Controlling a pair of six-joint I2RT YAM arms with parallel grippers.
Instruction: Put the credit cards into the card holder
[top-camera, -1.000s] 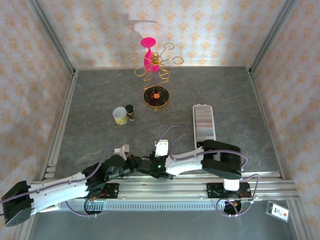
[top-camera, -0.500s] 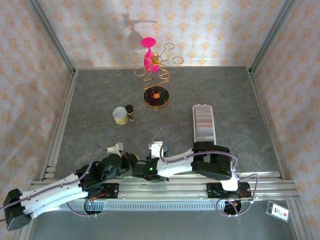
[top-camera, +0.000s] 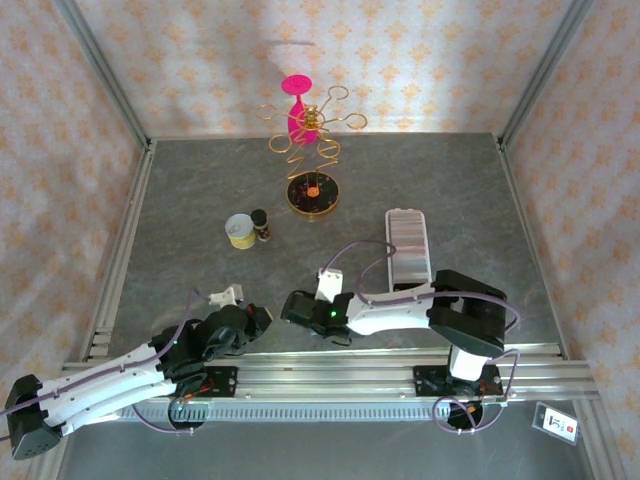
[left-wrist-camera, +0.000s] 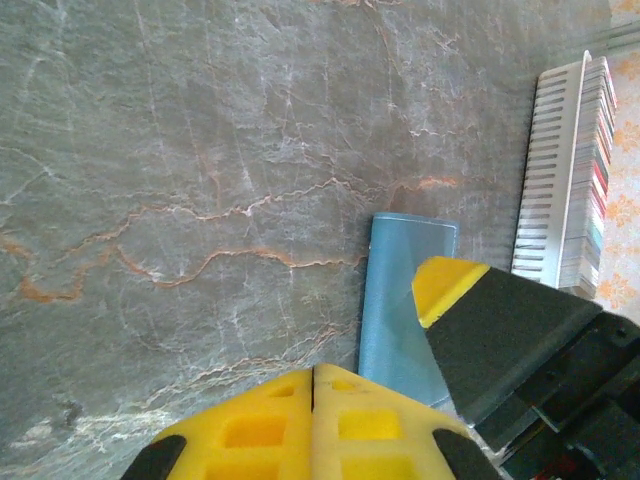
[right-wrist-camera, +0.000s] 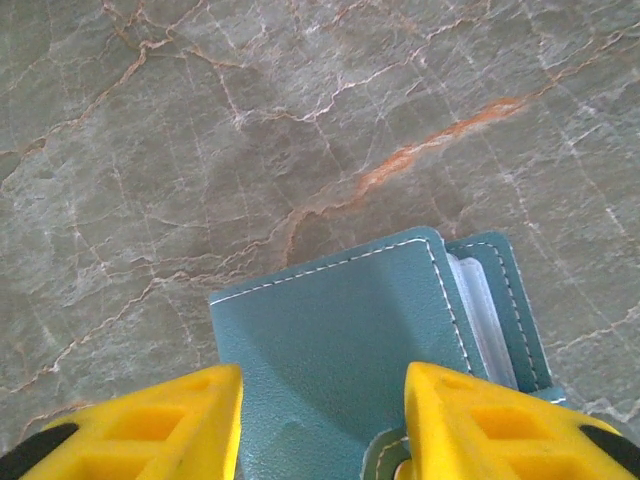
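Straddling the teal wallet (right-wrist-camera: 330, 320), my right pincer (right-wrist-camera: 322, 375) gapes released; my left pincer (left-wrist-camera: 313, 375), just beside the wallet, is clenched shut.

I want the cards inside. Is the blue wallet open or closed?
Folded closed: the wallet lies flat, its cover over the clear pockets, which peek out at one edge. Whether it's snapped, cannot tell.
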